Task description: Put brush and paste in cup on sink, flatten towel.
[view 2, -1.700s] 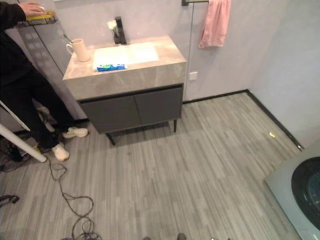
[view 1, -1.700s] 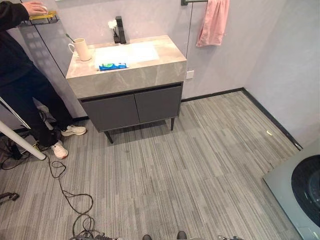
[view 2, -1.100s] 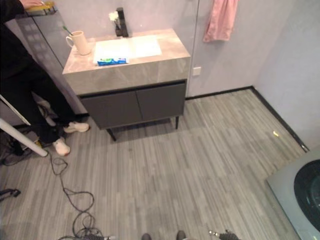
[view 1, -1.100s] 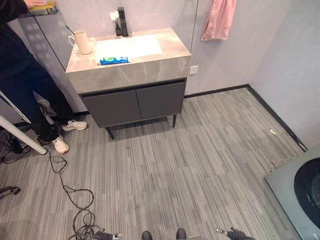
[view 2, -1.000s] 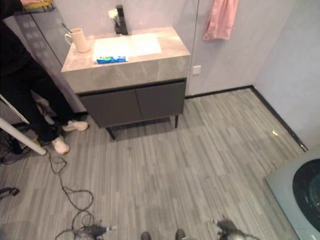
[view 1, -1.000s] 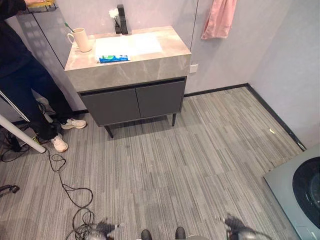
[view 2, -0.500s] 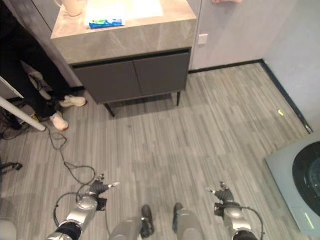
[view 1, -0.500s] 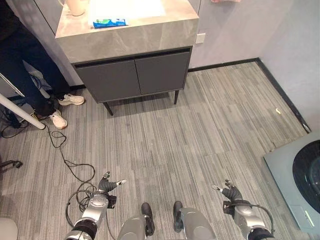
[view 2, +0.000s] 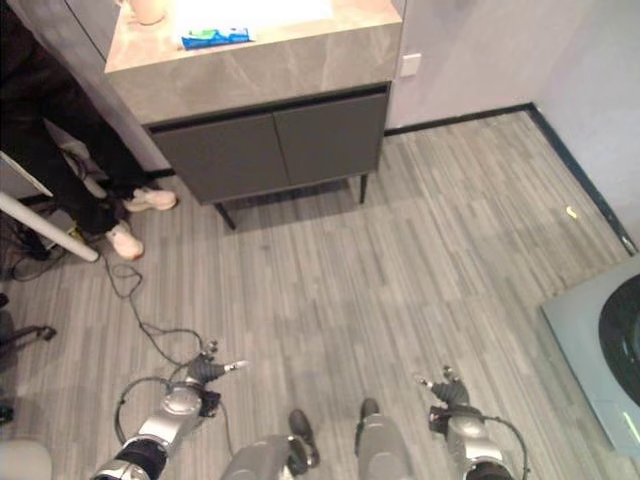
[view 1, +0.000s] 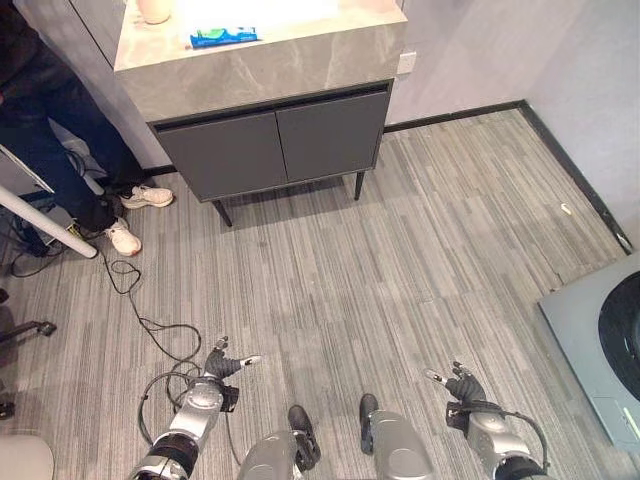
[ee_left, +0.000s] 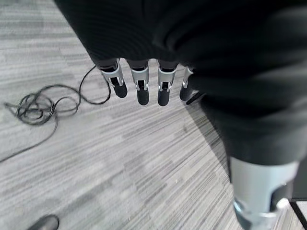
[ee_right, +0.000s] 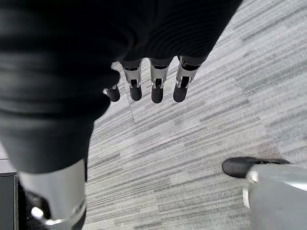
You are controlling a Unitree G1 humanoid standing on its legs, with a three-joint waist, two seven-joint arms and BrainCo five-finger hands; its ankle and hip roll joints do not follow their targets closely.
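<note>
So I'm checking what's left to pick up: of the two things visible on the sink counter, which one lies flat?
The blue and green toothpaste tube lies flat near the counter's front edge. The cream cup, further back towards the left corner, stands upright.

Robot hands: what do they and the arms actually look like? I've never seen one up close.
Each arm is silver-grey metal. The left robot hand and right robot hand have a dark ribbed cover over the back and wrist. Slim silver fingers end in rounded dark tips, set in a row, with a thumb apart from them.
</note>
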